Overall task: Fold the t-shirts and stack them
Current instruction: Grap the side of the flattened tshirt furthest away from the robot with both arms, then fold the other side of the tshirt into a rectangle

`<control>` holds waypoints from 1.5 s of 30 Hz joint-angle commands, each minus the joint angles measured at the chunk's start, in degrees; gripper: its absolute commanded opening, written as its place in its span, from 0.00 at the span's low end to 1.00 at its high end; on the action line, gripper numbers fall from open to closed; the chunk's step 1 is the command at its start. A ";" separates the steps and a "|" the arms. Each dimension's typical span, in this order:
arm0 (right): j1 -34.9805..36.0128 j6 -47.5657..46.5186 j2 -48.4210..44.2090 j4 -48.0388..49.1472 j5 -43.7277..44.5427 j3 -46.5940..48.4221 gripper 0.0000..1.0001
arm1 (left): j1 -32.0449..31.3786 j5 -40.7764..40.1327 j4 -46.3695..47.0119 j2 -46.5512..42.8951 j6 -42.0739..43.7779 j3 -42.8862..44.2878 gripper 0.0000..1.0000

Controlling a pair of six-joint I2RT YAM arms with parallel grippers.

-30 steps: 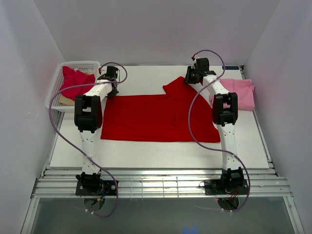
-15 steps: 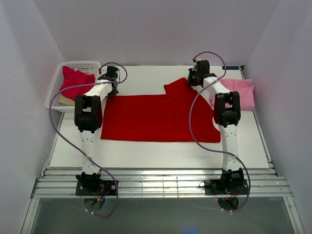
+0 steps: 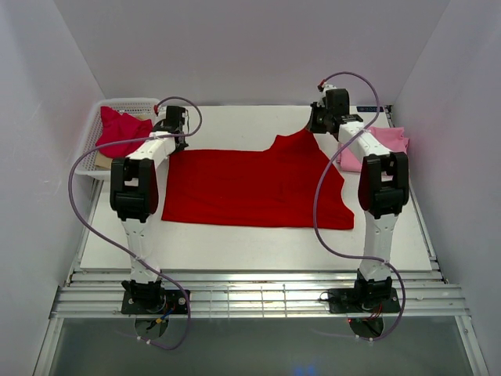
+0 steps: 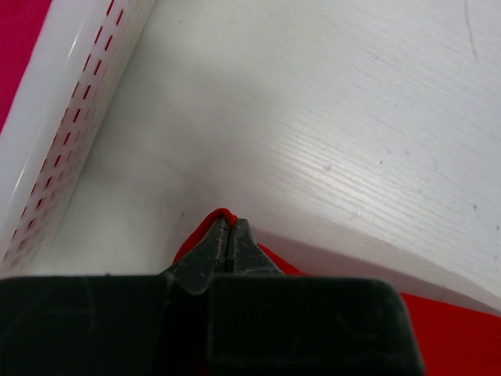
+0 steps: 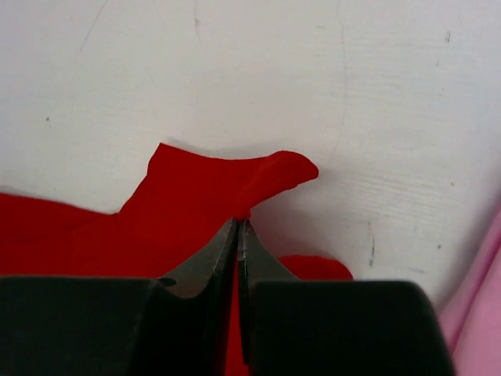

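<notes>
The bright red t-shirt [image 3: 250, 188] lies spread across the middle of the table. My left gripper [image 3: 174, 141] is shut on its far left corner [image 4: 221, 213], beside the basket. My right gripper [image 3: 315, 125] is shut on its far right part [image 5: 211, 196], where a sleeve stands out, and holds it a little off the table. The light pink t-shirt [image 3: 383, 145] lies folded at the right, partly under my right arm; its edge shows in the right wrist view [image 5: 477, 313]. The crimson t-shirt [image 3: 121, 131] lies crumpled in the basket.
The white mesh basket [image 3: 88, 149] stands at the far left edge of the table; its wall shows in the left wrist view [image 4: 70, 117]. White walls close in the back and both sides. Bare board lies in front of the red shirt.
Both grippers have moved outward and toward the back, drawing the red shirt's far edge wider. The right gripper has pulled the sleeve part to the right, close to the pink shirt.
</notes>
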 commanded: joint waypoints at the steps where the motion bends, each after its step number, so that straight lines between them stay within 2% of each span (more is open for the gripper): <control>1: 0.13 -1.82 -5.49 1.22 0.18 -6.61 0.08 | 0.15 1.63 3.49 -7.10 1.11 -4.04 0.00; 8: 0.13 -2.00 -15.76 2.27 -0.79 -20.08 0.08 | 0.06 5.24 7.62 -12.28 3.49 -12.65 0.00; 17: 0.22 -1.91 -27.45 2.54 -0.62 -33.08 0.08 | 0.06 3.75 8.77 -17.04 5.34 -19.42 0.00; 26: 0.31 -2.79 -37.48 0.61 0.61 -40.82 0.08 | 0.06 2.34 8.68 -20.47 6.48 -23.55 0.00; 45: 0.31 -2.44 -47.95 -1.77 2.28 -53.56 0.08 | 0.06 -0.47 5.00 -21.70 7.62 -30.94 0.00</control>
